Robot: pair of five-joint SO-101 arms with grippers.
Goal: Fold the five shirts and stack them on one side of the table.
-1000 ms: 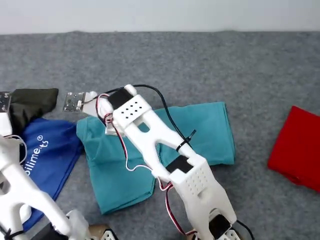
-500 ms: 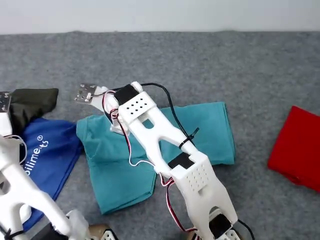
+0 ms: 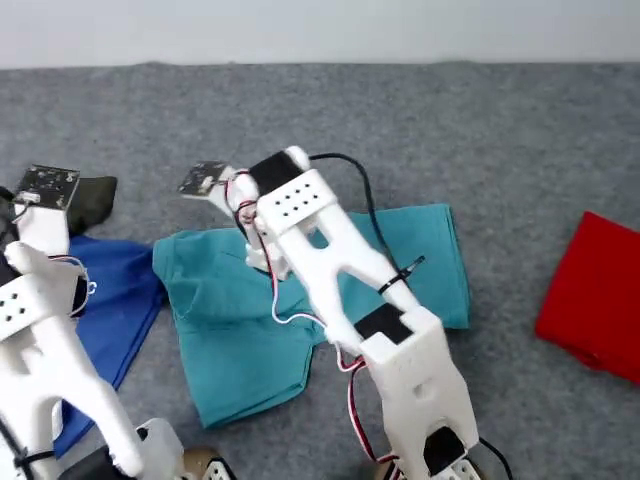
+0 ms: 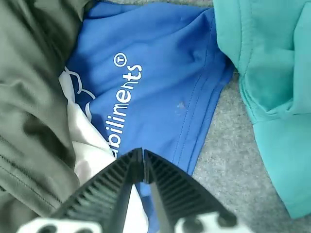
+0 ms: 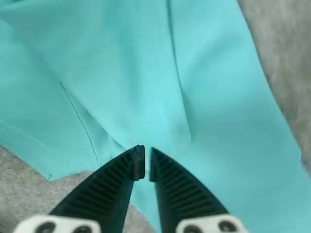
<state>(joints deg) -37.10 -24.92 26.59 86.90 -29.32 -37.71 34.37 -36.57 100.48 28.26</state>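
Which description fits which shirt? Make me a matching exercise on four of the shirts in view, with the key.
Shirts:
1. teal shirt
2. blue shirt
3. red shirt
4. olive shirt

Descriptions:
a. alone at the high view's right edge
b. bears white print
c. spread out mid-table
d. dark, lying beside the blue one

Pairs: 1-c, 2-b, 3-a, 4-d.

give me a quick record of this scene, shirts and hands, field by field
teal shirt: lying loose mid-table, under the right arm
blue shirt: crumpled beside the teal one
dark shirt: bunched next to the blue
white cloth: between dark and blue
red shirt: apart, at the opposite side
left hand: shut, empty, over the blue shirt
right hand: shut, empty, over the teal shirt
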